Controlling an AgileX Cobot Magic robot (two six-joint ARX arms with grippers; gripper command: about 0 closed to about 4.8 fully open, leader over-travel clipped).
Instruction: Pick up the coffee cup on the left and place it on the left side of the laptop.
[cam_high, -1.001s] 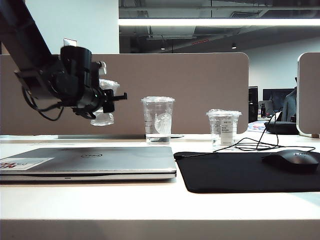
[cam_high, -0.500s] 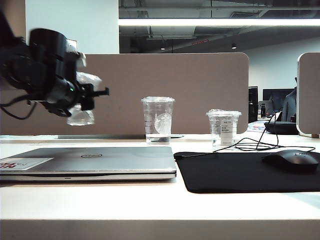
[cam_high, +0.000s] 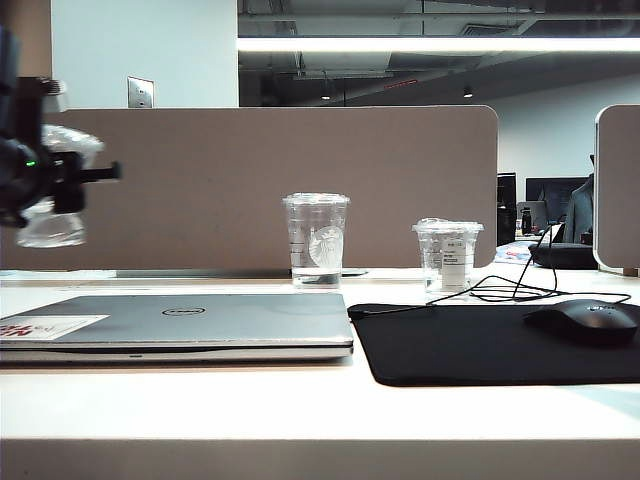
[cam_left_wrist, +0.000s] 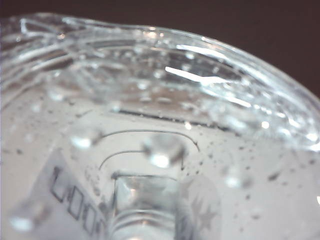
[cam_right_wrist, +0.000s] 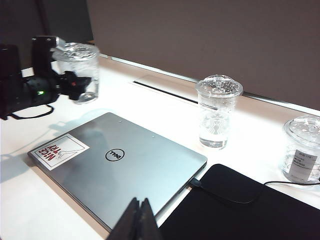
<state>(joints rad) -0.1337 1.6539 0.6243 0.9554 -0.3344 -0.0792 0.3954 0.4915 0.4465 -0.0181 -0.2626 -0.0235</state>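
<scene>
While the left gripper hangs in the air above the desk's far left end, its jaws pinch the coffee cup, held clear of the surface (the left wrist view is filled by its crinkled lid). Closed and flat, the laptop lies by the desk's front left edge, with the black mouse pad just beside it. Over the front edge waits the right gripper, jaws pressed together. Both other clear cups stand along the rear edge.

clear glossy plastic coffee cup, matt silver-grey laptop, matt black mouse pad
</scene>
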